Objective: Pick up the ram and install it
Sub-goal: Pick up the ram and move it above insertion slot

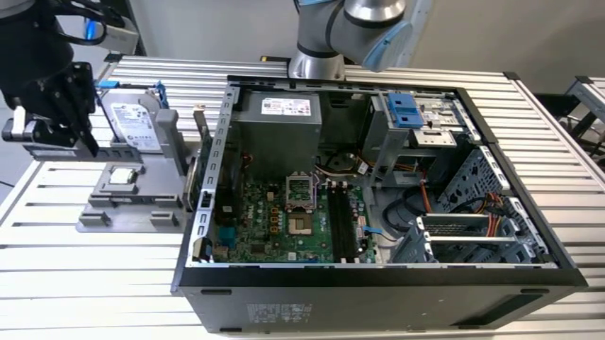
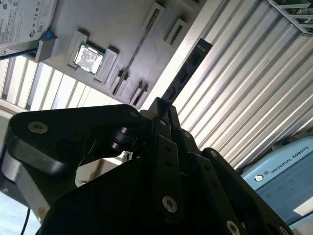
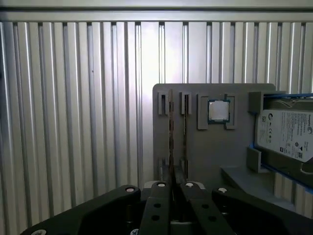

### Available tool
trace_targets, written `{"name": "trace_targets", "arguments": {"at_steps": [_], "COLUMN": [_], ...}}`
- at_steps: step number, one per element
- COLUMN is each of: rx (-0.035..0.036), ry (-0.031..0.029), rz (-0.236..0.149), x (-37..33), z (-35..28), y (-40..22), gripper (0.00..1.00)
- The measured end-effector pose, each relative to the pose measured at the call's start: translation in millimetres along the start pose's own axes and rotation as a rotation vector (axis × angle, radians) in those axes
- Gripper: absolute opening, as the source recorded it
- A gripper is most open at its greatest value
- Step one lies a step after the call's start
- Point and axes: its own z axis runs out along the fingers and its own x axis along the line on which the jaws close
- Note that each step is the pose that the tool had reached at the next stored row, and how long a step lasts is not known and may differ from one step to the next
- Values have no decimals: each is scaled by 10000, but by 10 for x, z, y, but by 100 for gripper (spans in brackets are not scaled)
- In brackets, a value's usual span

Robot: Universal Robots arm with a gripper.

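The ram (image 2: 188, 68) is a long, thin, dark strip with black chips, and it sticks out from between the fingers of my gripper (image 2: 164, 105), which is shut on it near its middle. In the first wrist view the ram (image 3: 170, 132) appears edge-on as a thin line running from my gripper (image 3: 172, 188) over the grey holder (image 3: 215, 152). In the exterior view my gripper (image 1: 71, 138) hangs at the far left, above the near-left part of the grey holder (image 1: 132, 209). The dark memory slots (image 1: 342, 227) lie on the green motherboard inside the open computer case (image 1: 378, 273).
On the holder sit a silver hard drive (image 1: 137, 124) with a white label and a small square processor chip (image 1: 121, 176). The case has tall metal walls, a power supply (image 1: 279, 131) and drive cages (image 1: 472, 227). The arm's base (image 1: 317, 64) stands behind the case on the slatted table (image 1: 85, 276).
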Motion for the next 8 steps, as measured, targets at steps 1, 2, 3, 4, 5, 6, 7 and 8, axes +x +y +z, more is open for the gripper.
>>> {"name": "trace_targets", "arguments": {"at_steps": [1, 2, 3, 4, 5, 6, 7, 8], "rx": [0, 0, 1, 1, 0, 1, 1, 0], "ry": [0, -1, -1, -1, 0, -1, -1, -1], "rz": [0, 0, 0, 0, 0, 0, 0, 0], "x": [0, -1, -1, -2, -2, -3, -3, -4], "z": [-22, -43, -64, -86, -110, -131, -151, -171], "y": [0, 1, 1, 1, 1, 2, 2, 2], "gripper": [0, 0, 0, 0, 0, 0, 0, 0]}}
